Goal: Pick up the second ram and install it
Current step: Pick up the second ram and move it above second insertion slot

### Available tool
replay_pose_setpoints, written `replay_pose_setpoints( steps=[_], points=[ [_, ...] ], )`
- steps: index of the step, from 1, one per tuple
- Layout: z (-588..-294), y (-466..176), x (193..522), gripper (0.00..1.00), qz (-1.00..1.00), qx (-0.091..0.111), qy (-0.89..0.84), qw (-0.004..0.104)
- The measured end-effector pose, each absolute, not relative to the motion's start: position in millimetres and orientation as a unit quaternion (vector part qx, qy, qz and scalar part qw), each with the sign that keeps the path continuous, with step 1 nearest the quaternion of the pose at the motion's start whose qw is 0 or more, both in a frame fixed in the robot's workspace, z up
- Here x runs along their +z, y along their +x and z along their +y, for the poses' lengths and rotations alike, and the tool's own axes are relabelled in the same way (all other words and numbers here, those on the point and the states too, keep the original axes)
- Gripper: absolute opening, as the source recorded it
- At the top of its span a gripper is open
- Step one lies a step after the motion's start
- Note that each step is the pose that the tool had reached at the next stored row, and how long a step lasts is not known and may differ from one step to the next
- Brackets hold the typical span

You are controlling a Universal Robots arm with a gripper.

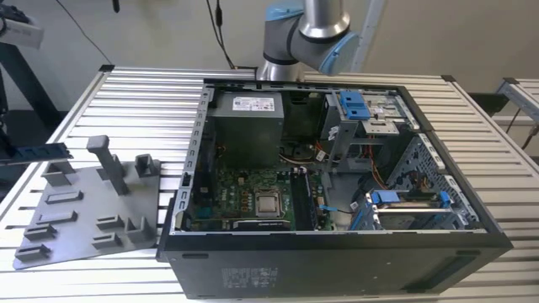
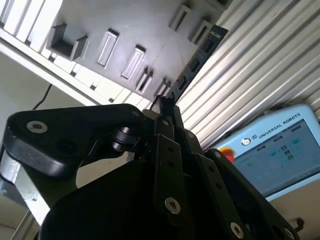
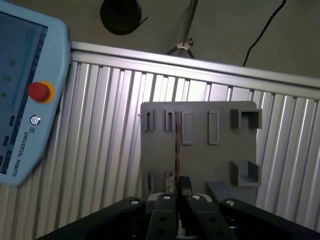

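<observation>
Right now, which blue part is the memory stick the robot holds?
The second ram, dark blue, held by the gripper over the grey tray at the exterior view's left; the brighter blue brackets sit inside the computer case.

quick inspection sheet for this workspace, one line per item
surface: slatted metal table
job's things: second ram held over the grey fixture plate; open computer case with green motherboard
clutter: teach pendant by the table's edge
grippers: gripper, jaws shut on the second ram
cables: wires inside the case; black cable beyond the table
surroundings: arm rising behind the case; pale wall
</observation>
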State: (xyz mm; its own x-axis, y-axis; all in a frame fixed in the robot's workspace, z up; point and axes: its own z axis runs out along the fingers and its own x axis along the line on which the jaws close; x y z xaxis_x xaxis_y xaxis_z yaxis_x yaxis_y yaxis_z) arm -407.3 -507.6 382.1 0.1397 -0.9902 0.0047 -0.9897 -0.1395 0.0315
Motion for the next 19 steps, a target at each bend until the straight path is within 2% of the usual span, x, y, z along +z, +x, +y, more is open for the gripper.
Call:
replay_pose_setpoints(
  steps=[6, 19],
  points=[
    [-507.7, -407.3, 408.8, 0.14, -0.656, -0.009, 0.755, 0.013],
    [-507.7, -392.8, 409.8, 0.14, -0.659, -0.008, 0.752, 0.014]
  ],
)
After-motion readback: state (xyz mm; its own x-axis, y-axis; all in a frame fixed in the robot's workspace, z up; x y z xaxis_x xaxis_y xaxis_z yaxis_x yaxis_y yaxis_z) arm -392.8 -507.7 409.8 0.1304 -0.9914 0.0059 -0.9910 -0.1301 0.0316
